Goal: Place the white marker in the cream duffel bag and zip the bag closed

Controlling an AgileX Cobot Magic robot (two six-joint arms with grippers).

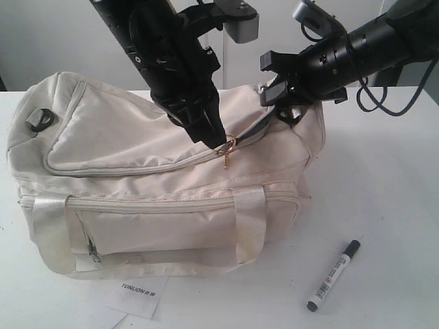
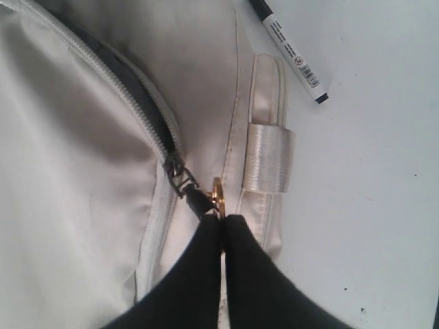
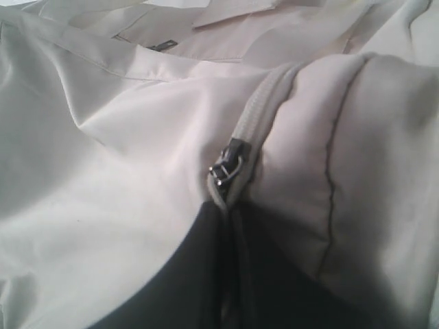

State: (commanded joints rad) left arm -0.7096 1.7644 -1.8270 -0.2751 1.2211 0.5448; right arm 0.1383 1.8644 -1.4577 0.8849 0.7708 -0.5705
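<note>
- Marker (image 1: pixel 334 275), white, lies on the table (image 1: pixel 391 226) at four o'clock of your cream duffel bag (image 1: pixel 158 185).
- Left wrist view shows your left gripper (image 2: pixel 221 223) pinching the gold zipper pull (image 2: pixel 217 195).
- The right wrist view shows your right gripper (image 3: pixel 225 212) clamped on bag fabric.

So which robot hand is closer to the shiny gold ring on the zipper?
Left. The left gripper pinches the gold ring itself. The right gripper is farther along the zipper, clamped on the cream duffel bag near its end.

Cream duffel bag (image 1: pixel 123 130), white marker (image 1: pixel 333 275), black-tipped
</note>
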